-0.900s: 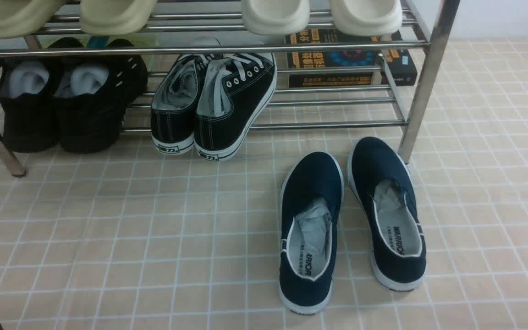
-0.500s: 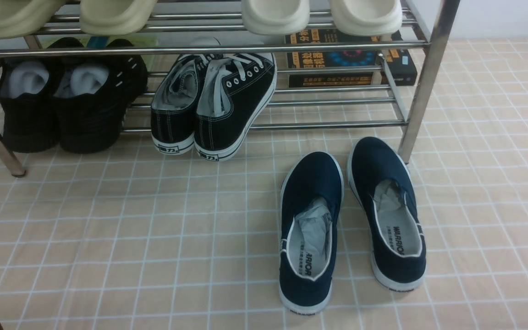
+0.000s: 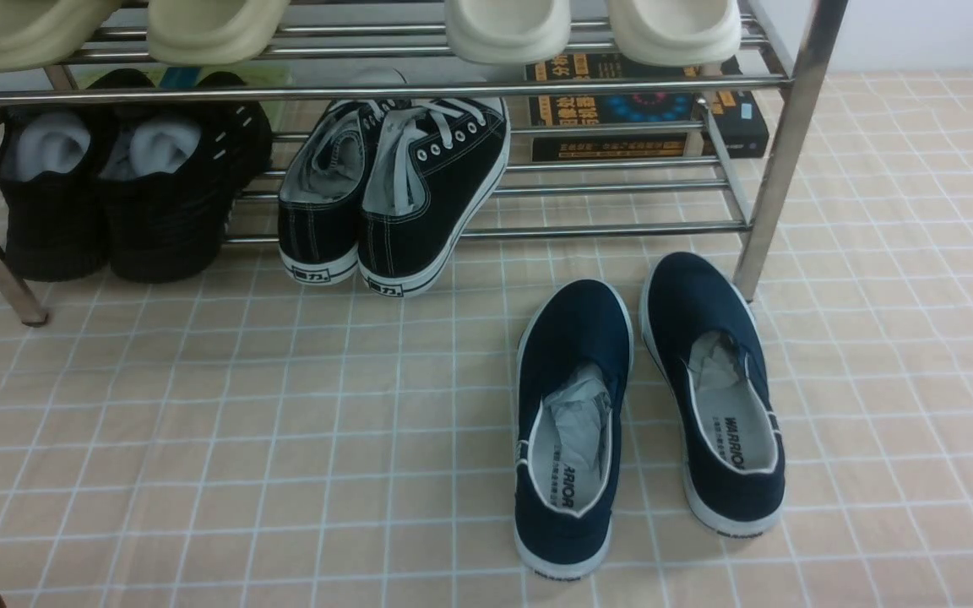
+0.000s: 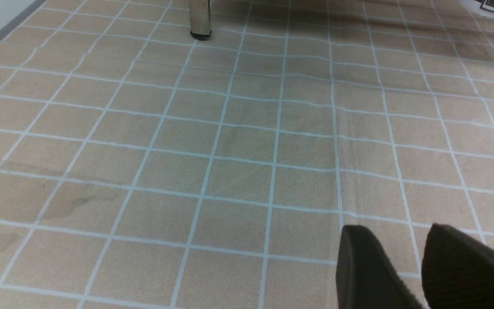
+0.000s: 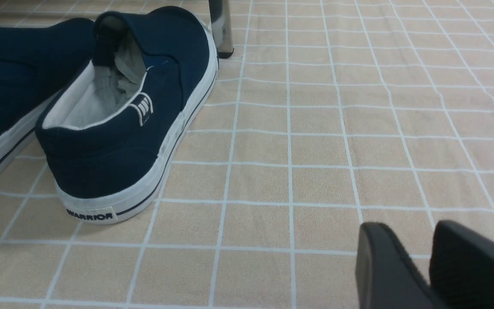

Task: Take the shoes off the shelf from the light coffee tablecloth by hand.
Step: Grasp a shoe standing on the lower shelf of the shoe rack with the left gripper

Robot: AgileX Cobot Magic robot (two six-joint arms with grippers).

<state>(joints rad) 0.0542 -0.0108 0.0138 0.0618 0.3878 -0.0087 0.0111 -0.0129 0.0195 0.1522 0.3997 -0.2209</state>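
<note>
The shoes [image 3: 394,203], black canvas sneakers with white laces and soles, sit on the lowest tier of the chrome shelf [image 3: 778,152], heels jutting over the front bar toward me. Under everything lies the light coffee tablecloth [image 3: 284,439]. Neither gripper shows in the front view. In the left wrist view my left gripper [image 4: 397,231] hovers low over bare cloth, open and empty, with a shelf post foot [image 4: 200,19] and a sneaker heel label [image 4: 493,6] far ahead. My right gripper [image 5: 408,227] is open and empty too, beside a navy slip-on [image 5: 122,120].
Two navy slip-ons [image 3: 571,422] [image 3: 714,388] lie on the cloth in front of the shelf's right post. All-black shoes stuffed with grey paper [image 3: 115,194] stand left of the sneakers. Cream slippers [image 3: 503,29] fill the upper tier. A dark box [image 3: 647,110] sits behind the shelf.
</note>
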